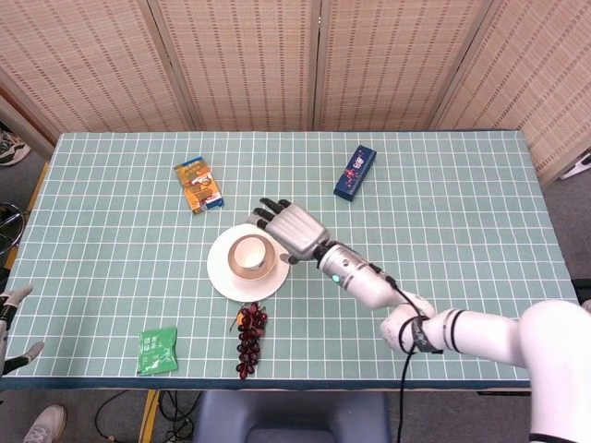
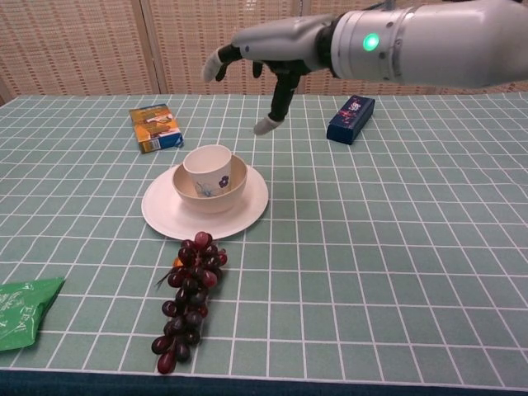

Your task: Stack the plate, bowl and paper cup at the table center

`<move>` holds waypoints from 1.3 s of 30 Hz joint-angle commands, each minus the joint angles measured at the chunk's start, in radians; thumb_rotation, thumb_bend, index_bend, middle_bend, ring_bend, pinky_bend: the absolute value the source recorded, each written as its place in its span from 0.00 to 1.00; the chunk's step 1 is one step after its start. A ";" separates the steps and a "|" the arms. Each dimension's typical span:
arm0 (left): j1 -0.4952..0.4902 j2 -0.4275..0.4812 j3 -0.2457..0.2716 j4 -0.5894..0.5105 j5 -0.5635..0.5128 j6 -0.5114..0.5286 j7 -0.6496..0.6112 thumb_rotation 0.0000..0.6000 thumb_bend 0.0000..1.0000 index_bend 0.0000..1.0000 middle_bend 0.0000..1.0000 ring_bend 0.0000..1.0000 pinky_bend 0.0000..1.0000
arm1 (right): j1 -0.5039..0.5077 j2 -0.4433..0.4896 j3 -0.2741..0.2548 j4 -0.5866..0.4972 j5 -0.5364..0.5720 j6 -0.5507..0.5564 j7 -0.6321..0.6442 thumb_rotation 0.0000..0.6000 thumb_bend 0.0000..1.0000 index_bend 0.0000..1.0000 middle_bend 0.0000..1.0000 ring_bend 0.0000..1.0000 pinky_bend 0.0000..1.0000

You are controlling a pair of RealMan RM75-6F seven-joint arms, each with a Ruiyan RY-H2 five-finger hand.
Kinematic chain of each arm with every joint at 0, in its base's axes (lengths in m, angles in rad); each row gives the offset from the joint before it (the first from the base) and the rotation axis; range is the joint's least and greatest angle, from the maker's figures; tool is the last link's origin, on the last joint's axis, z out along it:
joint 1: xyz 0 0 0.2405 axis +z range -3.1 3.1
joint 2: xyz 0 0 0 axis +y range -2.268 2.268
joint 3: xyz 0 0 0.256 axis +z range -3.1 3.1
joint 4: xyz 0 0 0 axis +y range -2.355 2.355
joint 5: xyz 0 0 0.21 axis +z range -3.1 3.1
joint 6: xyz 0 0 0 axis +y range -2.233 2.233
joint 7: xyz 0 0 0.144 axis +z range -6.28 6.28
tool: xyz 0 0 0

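Observation:
A white plate (image 1: 222,277) (image 2: 165,216) lies near the table's middle. A cream bowl (image 2: 233,183) sits on it, and a paper cup (image 1: 247,255) (image 2: 207,168) with a small flower print stands upright inside the bowl. My right hand (image 1: 294,229) (image 2: 268,56) hovers above and to the right of the stack, fingers spread, holding nothing and clear of the cup. My left hand (image 1: 11,305) shows only as fingertips at the left edge of the head view.
A bunch of dark grapes (image 1: 249,336) (image 2: 188,294) lies just in front of the plate. An orange snack box (image 1: 198,185) (image 2: 154,127) sits behind left, a blue box (image 1: 355,172) (image 2: 350,119) behind right, and a green packet (image 1: 157,351) (image 2: 21,308) at the front left.

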 commanded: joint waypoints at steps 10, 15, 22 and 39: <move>-0.012 -0.002 -0.010 0.002 -0.014 -0.016 -0.004 1.00 0.00 0.19 0.28 0.35 0.45 | -0.376 0.341 -0.180 -0.272 -0.256 0.382 0.064 1.00 0.22 0.13 0.19 0.07 0.20; -0.022 -0.014 -0.014 0.003 -0.023 -0.029 0.004 1.00 0.00 0.19 0.28 0.35 0.44 | -0.527 0.388 -0.249 -0.249 -0.329 0.521 0.128 1.00 0.24 0.15 0.21 0.09 0.23; -0.028 -0.040 -0.022 0.003 -0.023 -0.019 0.038 1.00 0.00 0.19 0.28 0.34 0.43 | -0.728 0.388 -0.307 -0.165 -0.398 0.723 0.210 1.00 0.26 0.20 0.26 0.14 0.28; -0.030 -0.073 -0.016 -0.007 -0.013 -0.014 0.063 1.00 0.00 0.19 0.28 0.33 0.40 | -1.037 0.382 -0.338 -0.103 -0.433 0.957 0.285 1.00 0.26 0.21 0.27 0.14 0.29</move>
